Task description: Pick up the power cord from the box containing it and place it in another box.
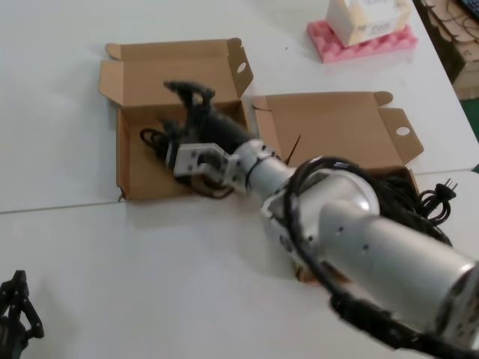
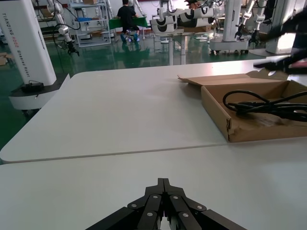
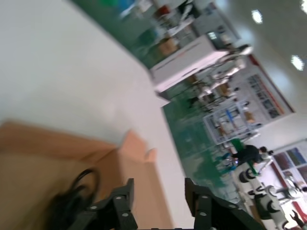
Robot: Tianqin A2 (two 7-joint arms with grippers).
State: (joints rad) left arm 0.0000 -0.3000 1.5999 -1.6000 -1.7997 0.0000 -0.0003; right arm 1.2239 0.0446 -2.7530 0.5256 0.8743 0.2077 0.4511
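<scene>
The wider-tray brown box (image 1: 138, 172) lies at the left with its lid open, and a black power cord (image 1: 153, 138) is coiled in its tray. My right gripper (image 1: 187, 90) hovers over that tray near the back wall, open and empty. In the right wrist view its fingers (image 3: 127, 191) stand apart above the cord (image 3: 72, 191) and the box wall (image 3: 139, 163). The squarish box (image 1: 329, 127) lies to the right, its tray mostly hidden by my right arm. A black cord with a plug (image 1: 438, 196) lies at its right side. My left gripper (image 1: 15, 307) is shut and parked at the near left.
A white box (image 1: 367, 19) on pink foam (image 1: 359, 43) stands at the back right. Stacked cardboard (image 1: 453, 37) lies past the table's right edge. The left wrist view shows my left gripper (image 2: 163, 182) over bare table, with the left box (image 2: 259, 129) and its cord (image 2: 259, 106) ahead.
</scene>
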